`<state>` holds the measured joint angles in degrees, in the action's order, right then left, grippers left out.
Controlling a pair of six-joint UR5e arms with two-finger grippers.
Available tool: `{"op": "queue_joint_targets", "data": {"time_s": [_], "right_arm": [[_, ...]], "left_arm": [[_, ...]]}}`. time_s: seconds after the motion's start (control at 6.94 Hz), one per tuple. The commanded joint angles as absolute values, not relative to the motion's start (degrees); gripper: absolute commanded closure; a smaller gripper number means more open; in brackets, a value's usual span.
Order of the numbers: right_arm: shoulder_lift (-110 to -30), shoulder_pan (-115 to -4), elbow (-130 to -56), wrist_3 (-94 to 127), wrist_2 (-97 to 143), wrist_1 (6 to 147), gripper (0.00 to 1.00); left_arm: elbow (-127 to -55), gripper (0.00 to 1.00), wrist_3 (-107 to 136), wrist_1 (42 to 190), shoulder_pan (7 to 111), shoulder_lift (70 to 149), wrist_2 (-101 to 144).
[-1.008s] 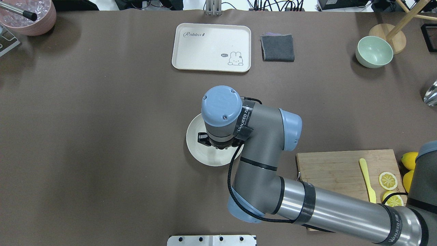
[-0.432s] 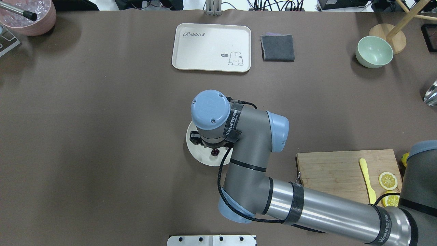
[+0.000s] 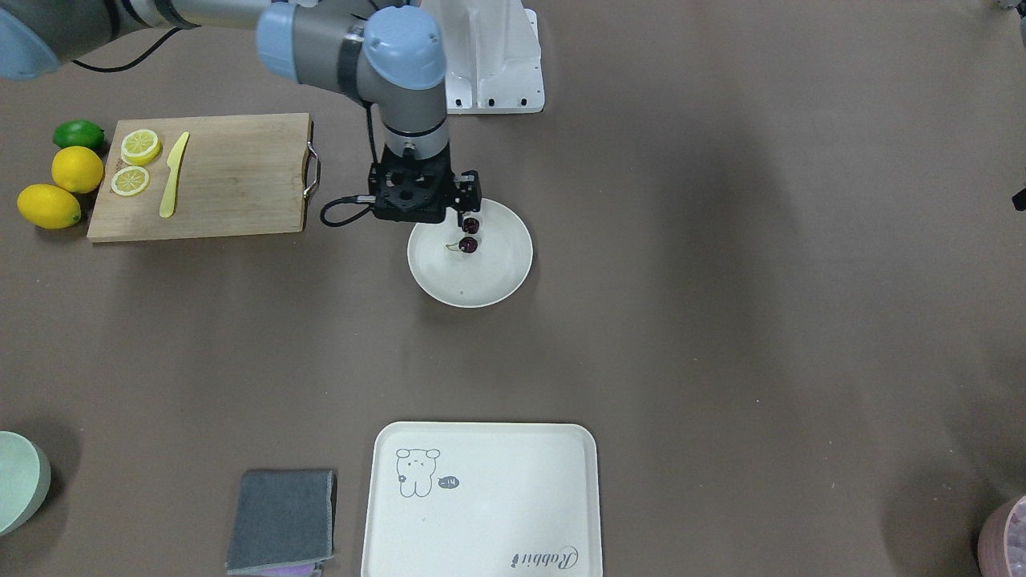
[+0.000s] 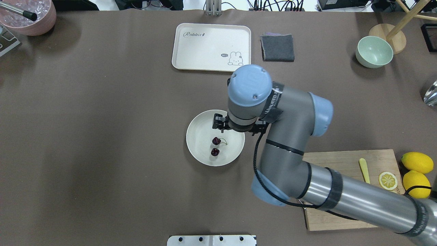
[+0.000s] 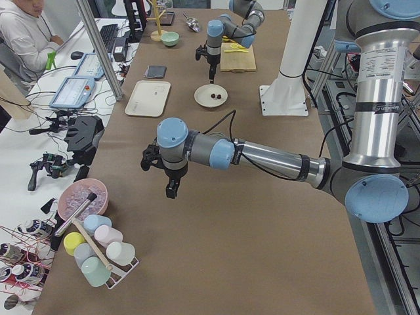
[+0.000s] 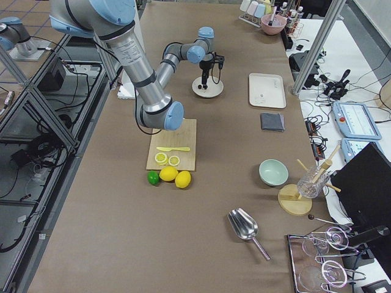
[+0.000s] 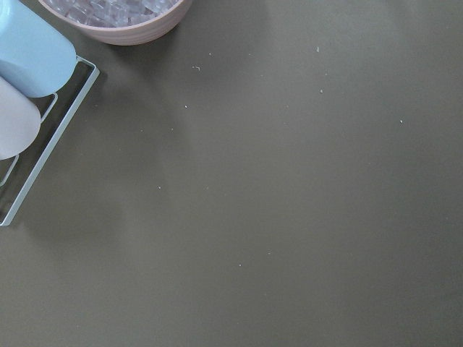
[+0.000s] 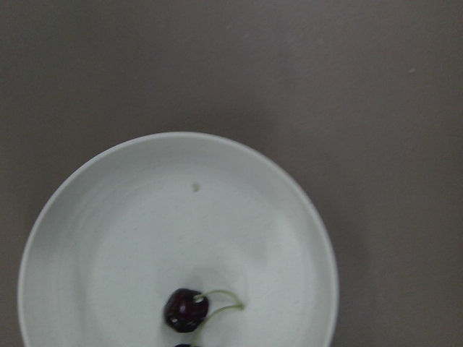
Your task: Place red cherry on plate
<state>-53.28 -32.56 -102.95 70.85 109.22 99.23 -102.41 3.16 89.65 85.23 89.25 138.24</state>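
The red cherry (image 4: 215, 141), a dark pair on a thin green stem, lies loose on the round cream plate (image 4: 198, 136) at the table's middle. It also shows in the front-facing view as the red cherry (image 3: 469, 244) on the plate (image 3: 481, 280), and in the right wrist view as the cherry (image 8: 186, 309) on the plate (image 8: 130, 217). My right gripper (image 3: 470, 210) hangs above the plate's right edge, open and holding nothing. My left gripper (image 5: 170, 191) hovers over bare table far off to the left; I cannot tell whether it is open or closed.
A cream rabbit tray (image 4: 211, 48), grey cloth (image 4: 277, 48) and pale green bowl (image 4: 374, 51) lie along the far side. A wooden cutting board (image 4: 341, 164) with a yellow knife, lemon slice and lemons (image 4: 416, 163) sits right. A pink bowl (image 4: 29, 17) stands far left.
The right arm has lifted and swung toward the tray and to the right. The cherry, earlier mostly hidden under the wrist, now lies uncovered on the plate, free of the gripper.
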Motion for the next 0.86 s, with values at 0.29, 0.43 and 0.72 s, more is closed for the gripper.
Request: {"op": "queue_joint_targets", "data": {"time_s": [0.29,0.43,0.72], "right_arm": [[-72.9,-58.7,-112.4,32.5,117.9,102.0,0.0],[-78.6,-64.8,-112.4,22.6,122.7,101.3,0.0],[-91.8,-75.3,-112.0,6.1,132.3,101.2,0.0]], "left_arm": [[-101.8,0.02,0.6,79.8,87.1,88.5,136.1],[-101.6,0.02,-0.4,79.8,87.1,88.2,136.1],[-100.9,0.02,-0.4,80.0,86.8,87.4,136.2]]}}
